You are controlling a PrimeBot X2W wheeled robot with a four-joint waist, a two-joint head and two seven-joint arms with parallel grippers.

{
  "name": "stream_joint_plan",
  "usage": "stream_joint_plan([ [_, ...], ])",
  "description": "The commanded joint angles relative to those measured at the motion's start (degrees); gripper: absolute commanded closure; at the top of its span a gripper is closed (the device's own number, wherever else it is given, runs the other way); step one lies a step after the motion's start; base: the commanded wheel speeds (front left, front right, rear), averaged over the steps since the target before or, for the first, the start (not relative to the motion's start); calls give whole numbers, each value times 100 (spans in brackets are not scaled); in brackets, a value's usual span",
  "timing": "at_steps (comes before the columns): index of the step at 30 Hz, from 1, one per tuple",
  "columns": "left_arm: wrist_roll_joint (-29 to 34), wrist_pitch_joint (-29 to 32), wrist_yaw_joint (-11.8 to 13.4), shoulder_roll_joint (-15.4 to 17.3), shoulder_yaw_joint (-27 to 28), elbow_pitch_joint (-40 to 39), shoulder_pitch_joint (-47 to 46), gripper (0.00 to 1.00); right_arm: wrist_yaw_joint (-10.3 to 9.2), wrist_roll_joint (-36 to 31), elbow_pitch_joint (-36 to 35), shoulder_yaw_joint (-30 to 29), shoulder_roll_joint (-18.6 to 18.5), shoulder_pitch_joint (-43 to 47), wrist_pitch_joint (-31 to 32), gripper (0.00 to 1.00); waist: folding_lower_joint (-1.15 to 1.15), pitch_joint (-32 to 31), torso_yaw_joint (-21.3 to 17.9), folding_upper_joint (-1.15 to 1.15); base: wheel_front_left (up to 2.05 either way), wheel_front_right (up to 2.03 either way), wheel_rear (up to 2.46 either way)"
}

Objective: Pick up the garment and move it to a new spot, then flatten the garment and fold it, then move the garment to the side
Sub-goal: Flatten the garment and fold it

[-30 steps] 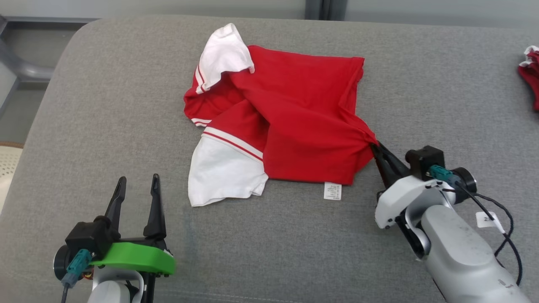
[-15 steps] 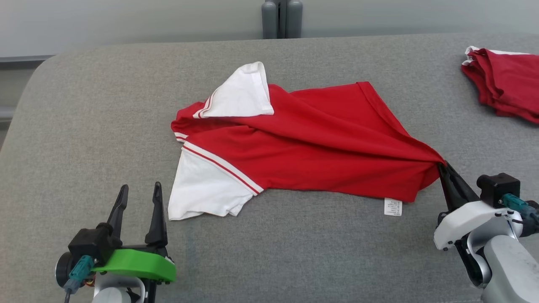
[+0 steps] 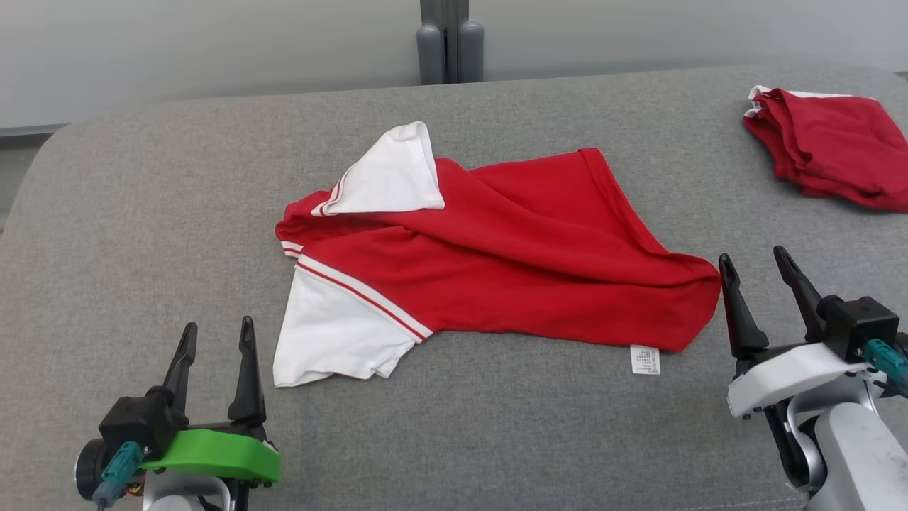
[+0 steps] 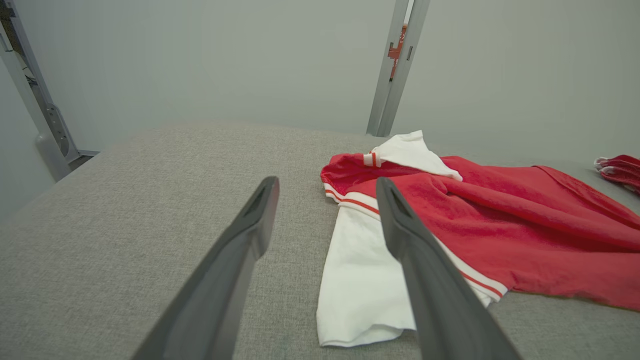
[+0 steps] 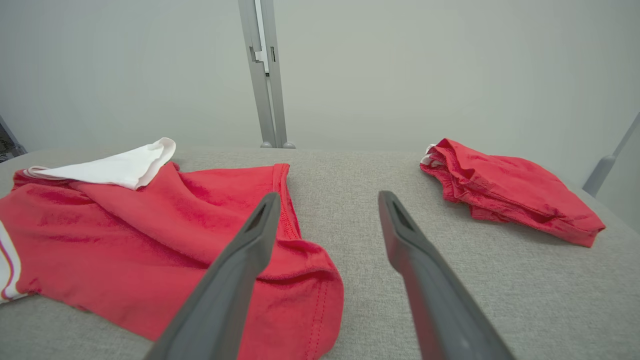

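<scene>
The right gripper (image 5: 329,197) holds its fingers (image 5: 425,280) apart above the grey bench (image 5: 500,280). The red garment (image 5: 125,235) lies rumpled in the middle, with a folded red pile (image 5: 505,187) at far right.

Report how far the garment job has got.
Not done yet: the garment lies on the grey cushion, gripped by neither hand. In hand: nothing; the right hand stands open beside its hem corner, the left hand open near a white sleeve. Left: smoothing its wrinkles, folding, moving aside.
</scene>
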Motion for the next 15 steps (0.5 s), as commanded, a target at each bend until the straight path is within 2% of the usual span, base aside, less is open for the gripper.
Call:
stream_joint_plan([
  [1,32,-13,-25,14,51,-28,91,0,-8,-60,-161,-59,64,174,-39,0,0,-63,-55,0,0,0,0],
  [8,76,-13,-23,43,169,-88,153,0,-8,-300,-974,-330,349,866,-41,0,0,-111,-141,0,0,0,0],
  [15,90,-12,-23,38,189,-135,162,0,-8,-411,-1017,-390,428,1119,-42,0,0,-74,-166,0,0,0,0],
])
